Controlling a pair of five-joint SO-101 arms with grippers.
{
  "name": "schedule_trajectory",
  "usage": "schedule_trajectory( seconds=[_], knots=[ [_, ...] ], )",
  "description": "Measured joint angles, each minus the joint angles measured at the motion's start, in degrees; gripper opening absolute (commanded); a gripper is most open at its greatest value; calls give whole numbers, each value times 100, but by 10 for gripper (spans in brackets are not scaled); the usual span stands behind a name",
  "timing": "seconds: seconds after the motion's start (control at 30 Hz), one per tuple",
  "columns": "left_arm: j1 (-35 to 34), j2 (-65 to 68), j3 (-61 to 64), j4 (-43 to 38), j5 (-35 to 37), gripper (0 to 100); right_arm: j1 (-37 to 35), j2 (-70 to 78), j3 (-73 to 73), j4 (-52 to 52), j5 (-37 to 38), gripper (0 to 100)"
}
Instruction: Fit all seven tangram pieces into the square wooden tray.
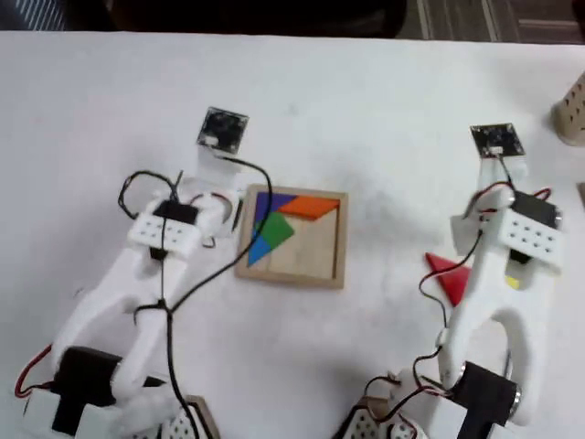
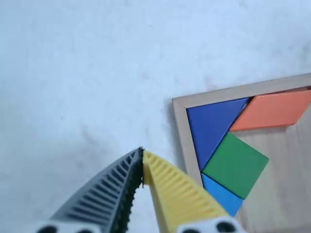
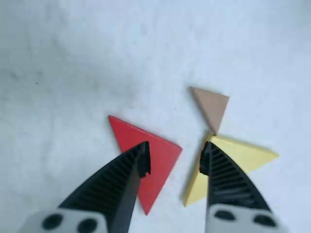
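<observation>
The square wooden tray [image 1: 335, 274] lies mid-table and holds a dark blue triangle [image 2: 211, 124], an orange parallelogram [image 2: 272, 110], a green square [image 2: 235, 165] and a light blue piece [image 2: 221, 194]. My left gripper [image 2: 142, 162] is shut on nothing, just off the tray's left edge near its corner [image 2: 179, 103]. My right gripper [image 3: 175, 156] is open over the table. One fingertip overlaps the red triangle [image 3: 163, 162] and the other overlaps the yellow triangle [image 3: 243, 155]. A small tan triangle [image 3: 211, 104] lies just beyond, touching the yellow one's tip.
The red triangle [image 1: 448, 273] lies right of the tray, beside the right arm. A pale wooden object [image 1: 573, 114] stands at the far right edge. Black cables hang from both arms, one running near the tray's left side [image 1: 224, 265]. White tabletop extends beyond the tray.
</observation>
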Motion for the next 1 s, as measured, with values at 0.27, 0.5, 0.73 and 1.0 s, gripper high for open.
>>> schedule_trajectory(
  seconds=[0.27, 0.5, 0.73, 1.0],
  knots=[
    [-26, 0, 0, -9, -308, 24, 105, 0, -53, 26, 1415, 173],
    [-352, 18, 53, -352, -281, 24, 105, 0, -440, 308, 1565, 173],
    [-404, 545, -220, -334, -193, 37, 105, 0, -1046, 985, 1600, 173],
    [-448, 668, -440, 26, -193, 146, 132, 1090, -1934, 1292, 2752, 173]
  ],
)
